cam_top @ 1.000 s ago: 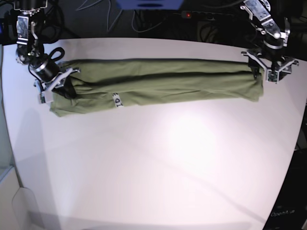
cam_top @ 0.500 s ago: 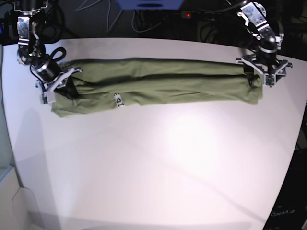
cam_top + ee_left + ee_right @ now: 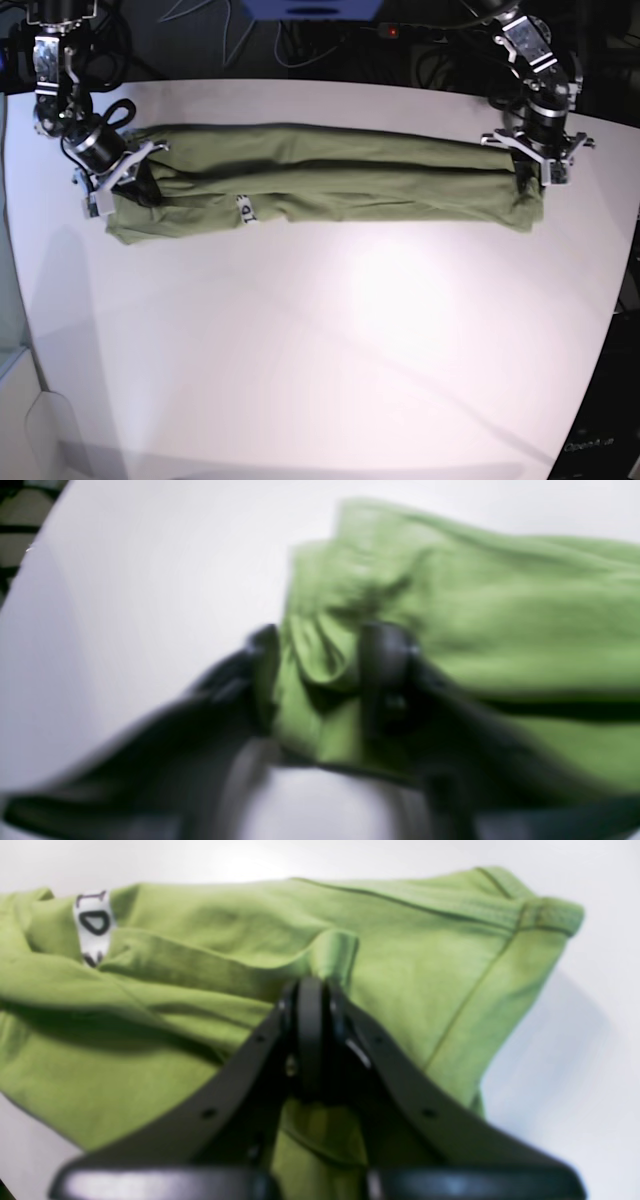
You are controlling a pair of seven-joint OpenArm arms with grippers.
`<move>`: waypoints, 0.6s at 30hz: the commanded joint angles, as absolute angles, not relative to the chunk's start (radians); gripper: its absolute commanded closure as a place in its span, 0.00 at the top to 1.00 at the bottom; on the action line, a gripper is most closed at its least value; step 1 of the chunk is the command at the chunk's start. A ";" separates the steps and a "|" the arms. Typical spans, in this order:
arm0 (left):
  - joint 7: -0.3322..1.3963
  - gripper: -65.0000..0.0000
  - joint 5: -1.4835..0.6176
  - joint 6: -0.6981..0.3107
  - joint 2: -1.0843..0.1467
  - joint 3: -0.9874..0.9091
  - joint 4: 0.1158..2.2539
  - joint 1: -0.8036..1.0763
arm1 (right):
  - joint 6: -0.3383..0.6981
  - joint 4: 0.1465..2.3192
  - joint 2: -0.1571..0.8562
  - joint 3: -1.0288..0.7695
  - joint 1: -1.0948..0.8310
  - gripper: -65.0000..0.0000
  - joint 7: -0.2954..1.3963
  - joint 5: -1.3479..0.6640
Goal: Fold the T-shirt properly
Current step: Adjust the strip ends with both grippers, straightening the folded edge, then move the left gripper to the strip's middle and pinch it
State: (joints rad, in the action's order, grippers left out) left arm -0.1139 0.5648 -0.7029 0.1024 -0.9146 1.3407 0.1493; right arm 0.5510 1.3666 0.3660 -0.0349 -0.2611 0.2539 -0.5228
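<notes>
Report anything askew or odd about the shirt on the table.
Nothing is damaged. The T-shirt lies as a long band, but its end by the right end effector is looser: a layer sticks out below the band, leaving a ragged corner, with the white tag showing. The left end effector has cloth bunched between its fingers.

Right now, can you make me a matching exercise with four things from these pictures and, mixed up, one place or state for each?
Things:
1. T-shirt
2. tag
3. right gripper
4. left gripper

Places or states:
A. white, on the shirt's near edge in the base view
B. pinched shut on a fold at the sleeve end
C. fingers either side of bunched cloth at the other end
D. a long green band lying across the table

Pairs: 1-D, 2-A, 3-B, 4-C
</notes>
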 commanded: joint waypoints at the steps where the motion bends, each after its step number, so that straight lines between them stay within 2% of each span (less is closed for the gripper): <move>1: -0.002 0.06 0.648 -0.698 0.107 -0.914 1.334 0.160 | 0.552 1.374 0.381 -0.039 -0.259 0.01 0.259 -0.518; 2: -0.002 0.00 0.648 -0.698 0.107 -0.914 1.336 0.160 | 0.552 1.374 0.381 -0.039 -0.259 0.01 0.259 -0.518; 4: -0.002 0.04 0.648 -0.698 0.107 -0.915 1.348 0.154 | 0.552 1.374 0.381 -0.039 -0.259 0.01 0.259 -0.518; 13: -0.001 0.03 0.648 -0.698 0.157 -0.943 1.649 0.120 | 0.552 1.345 0.377 -0.039 -0.259 0.01 0.259 -0.518; 18: 0.134 0.03 0.682 -0.698 0.157 -0.878 1.776 0.085 | 0.552 1.339 0.374 -0.039 -0.259 0.01 0.259 -0.518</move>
